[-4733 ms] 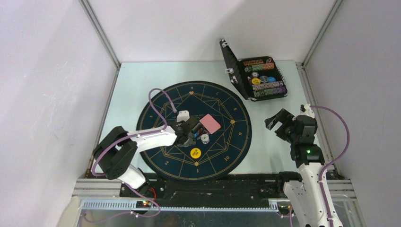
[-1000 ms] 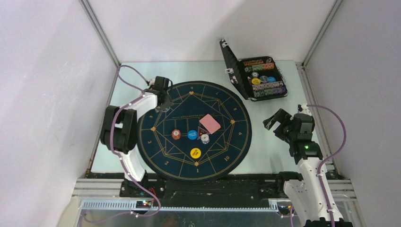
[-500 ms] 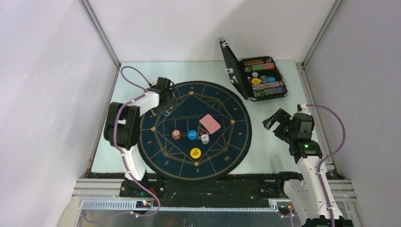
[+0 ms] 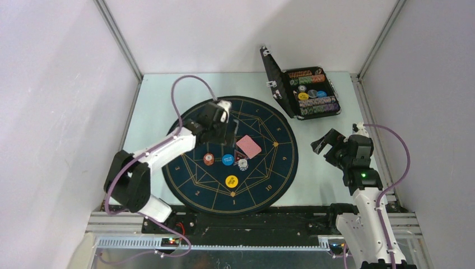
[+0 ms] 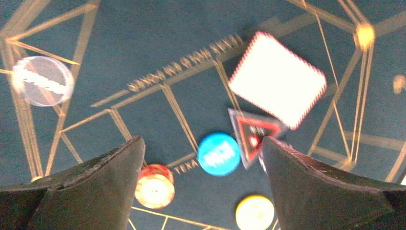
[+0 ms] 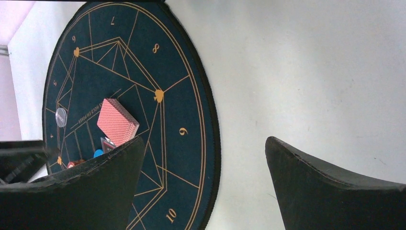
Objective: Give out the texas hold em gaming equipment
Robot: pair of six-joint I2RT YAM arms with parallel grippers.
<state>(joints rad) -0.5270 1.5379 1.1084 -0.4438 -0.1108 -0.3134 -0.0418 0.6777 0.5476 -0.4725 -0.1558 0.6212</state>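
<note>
A pink-red-backed deck of cards lies at the middle of the round dark-blue mat. Just below it sit an orange-red disc, a blue disc, a white disc, a triangular marker and a yellow disc. A pale disc lies apart near the mat's left side. My left gripper hovers open over the mat, left of the deck, with nothing between its fingers. My right gripper hangs open and empty over bare table right of the mat.
A black hinged case stands open at the back right, filled with rows of chips. Grey walls and metal posts close in the table on three sides. Pale table surface stretches between the mat's right edge and the right arm.
My left arm has swung from the mat's upper-left edge toward its middle, and its jaws have opened wide. A pale disc now lies where it was. The right arm has stayed put.
</note>
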